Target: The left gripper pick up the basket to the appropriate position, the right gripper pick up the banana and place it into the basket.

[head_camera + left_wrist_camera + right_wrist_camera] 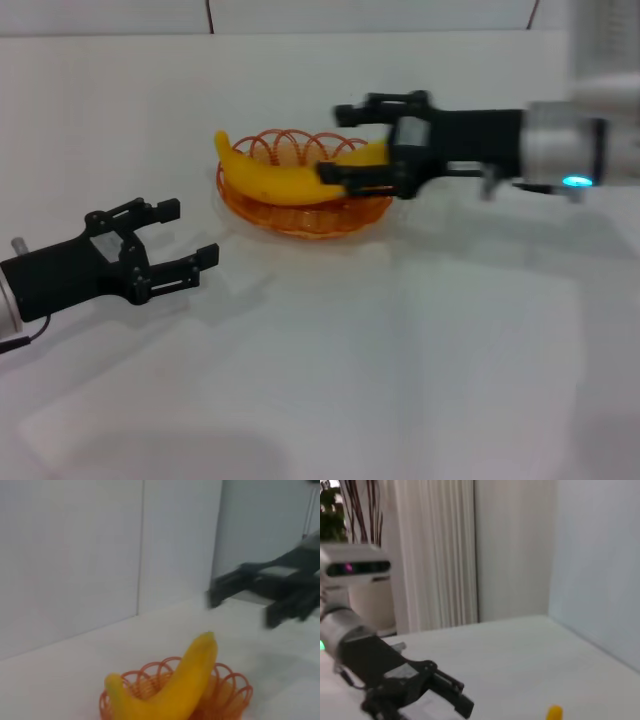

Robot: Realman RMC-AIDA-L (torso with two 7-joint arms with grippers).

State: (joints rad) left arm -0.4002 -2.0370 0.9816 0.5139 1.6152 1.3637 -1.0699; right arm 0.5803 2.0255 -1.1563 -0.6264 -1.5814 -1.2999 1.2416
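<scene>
Banana (275, 178) lying across basket (300, 215), just beneath spread-fingered, empty right gripper (345, 143); well apart from left gripper (185, 240), also spread, empty.

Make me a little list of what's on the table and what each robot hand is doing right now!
banana: lying in the basket, both ends reaching over the rim
basket: orange wire, sitting on the white table
right gripper: open, beside the basket, fingers raised higher than the banana, not clamping it
left gripper: open, holding nothing, off to the basket's side, apart from it
</scene>
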